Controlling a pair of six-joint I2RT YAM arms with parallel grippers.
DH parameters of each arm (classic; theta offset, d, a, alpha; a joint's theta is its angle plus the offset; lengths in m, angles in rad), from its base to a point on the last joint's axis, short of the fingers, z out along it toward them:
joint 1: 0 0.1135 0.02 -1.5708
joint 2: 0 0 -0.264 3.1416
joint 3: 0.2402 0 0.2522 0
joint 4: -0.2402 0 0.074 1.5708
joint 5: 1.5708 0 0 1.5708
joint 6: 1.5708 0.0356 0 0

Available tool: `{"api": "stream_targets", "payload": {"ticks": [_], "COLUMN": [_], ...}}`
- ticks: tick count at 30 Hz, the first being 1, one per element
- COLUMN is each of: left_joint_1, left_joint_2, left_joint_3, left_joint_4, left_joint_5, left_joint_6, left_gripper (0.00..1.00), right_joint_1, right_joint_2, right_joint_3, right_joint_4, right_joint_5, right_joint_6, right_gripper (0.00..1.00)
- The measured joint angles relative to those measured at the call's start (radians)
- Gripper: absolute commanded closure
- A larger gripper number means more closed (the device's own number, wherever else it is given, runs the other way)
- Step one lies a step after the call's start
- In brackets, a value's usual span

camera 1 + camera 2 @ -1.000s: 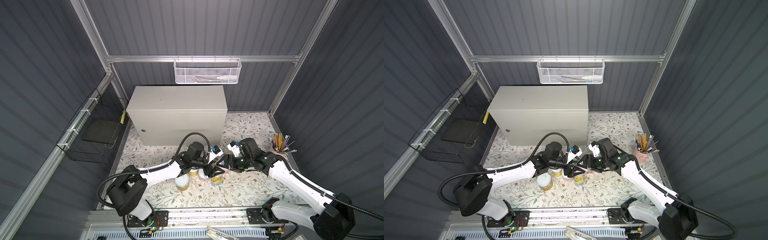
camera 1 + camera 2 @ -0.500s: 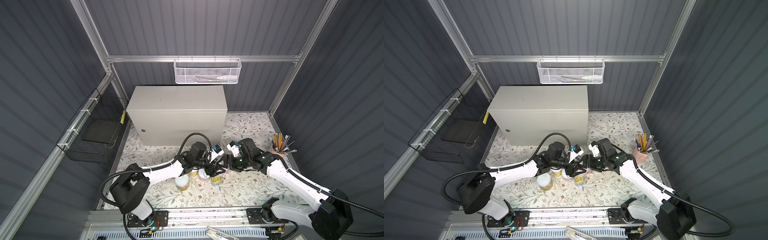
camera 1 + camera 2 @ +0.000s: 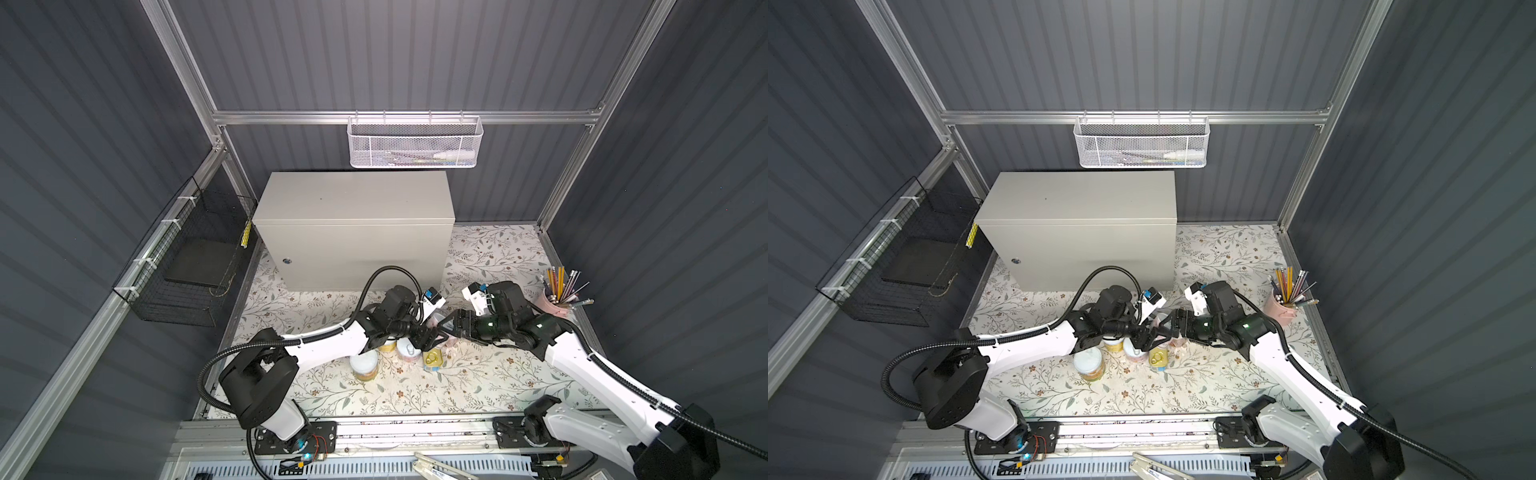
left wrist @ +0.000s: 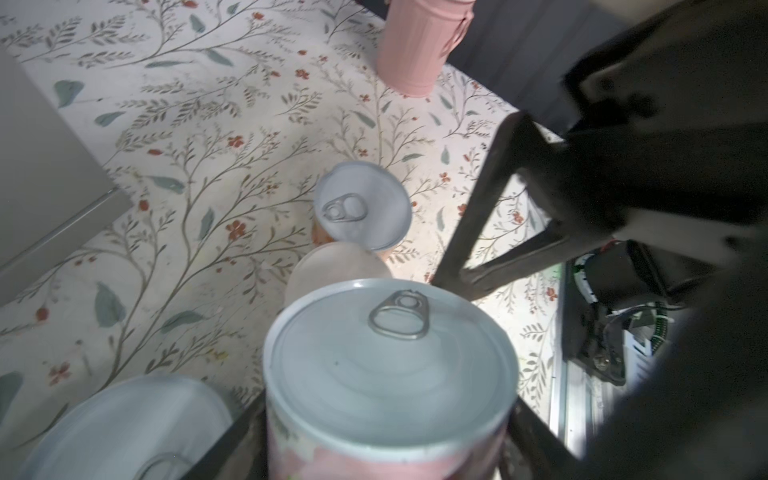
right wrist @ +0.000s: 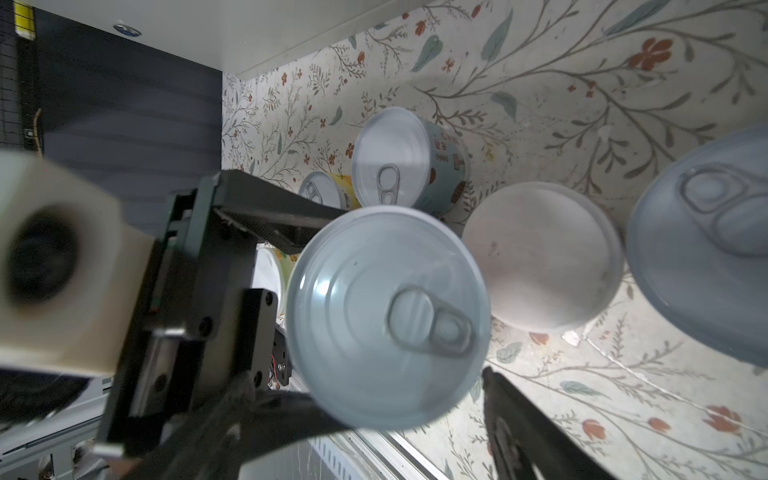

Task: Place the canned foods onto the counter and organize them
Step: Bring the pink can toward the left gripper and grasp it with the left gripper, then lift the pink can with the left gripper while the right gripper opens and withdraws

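Observation:
A pink can [image 4: 390, 357] with a silver pull-tab lid hangs above the floral floor, with my left gripper [image 4: 384, 432] shut on its sides. In the right wrist view the same can [image 5: 386, 316] sits between the spread fingers of my open right gripper [image 5: 395, 399], and one finger [image 5: 519, 436] stands apart from it. In both top views the two grippers [image 3: 424, 338] [image 3: 446, 326] meet nose to nose in front of the counter [image 3: 353, 199]. Below them stand more canned foods: a white-lidded yellow can [image 3: 364, 365], a gold-topped tin [image 3: 432, 357] and a pale blue can [image 5: 399, 158].
The pink pencil cup [image 3: 555, 305] stands at the right edge of the floor. A white mesh basket [image 3: 413, 143] hangs on the back rail and a black wire basket [image 3: 187, 266] on the left wall. The counter's top [image 3: 1075, 199] is bare.
My right gripper has opened off the pink can, which now rests in the left gripper alone. Both arms have shifted only slightly.

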Motion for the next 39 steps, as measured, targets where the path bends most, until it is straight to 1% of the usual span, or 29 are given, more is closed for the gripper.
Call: {"api": "stream_targets", "payload": {"ticks": [4, 12, 18, 27, 32, 36, 39], "left_joint_1": [0.006, 0.006, 0.006, 0.006, 0.006, 0.006, 0.006], "left_joint_2": [0.000, -0.026, -0.077, -0.157, -0.166, -0.164, -0.149], "left_joint_3": [0.006, 0.030, 0.103, 0.334, 0.465, 0.560, 0.632], "left_joint_4": [-0.039, -0.092, -0.184, -0.362, -0.454, -0.496, -0.517], "left_joint_5": [-0.063, -0.146, -0.194, -0.304, -0.374, -0.424, -0.442], "left_joint_6": [-0.006, -0.016, -0.033, -0.042, -0.041, -0.041, -0.040], "left_gripper": [0.67, 0.67, 0.68, 0.68, 0.68, 0.69, 0.69], "right_joint_1": [0.000, 0.000, 0.000, 0.000, 0.000, 0.000, 0.000], "right_joint_2": [-0.032, -0.105, -0.188, -0.378, -0.487, -0.515, -0.515], "right_joint_3": [-0.035, -0.114, -0.171, -0.225, -0.246, -0.246, -0.248], "right_joint_4": [0.003, 0.014, 0.048, 0.104, 0.104, 0.093, 0.079], "right_joint_5": [-0.005, -0.008, -0.005, 0.054, 0.097, 0.125, 0.135], "right_joint_6": [0.005, 0.006, 0.008, -0.029, -0.068, -0.105, -0.127], "right_gripper": [0.07, 0.05, 0.01, 0.01, 0.01, 0.01, 0.01]}}
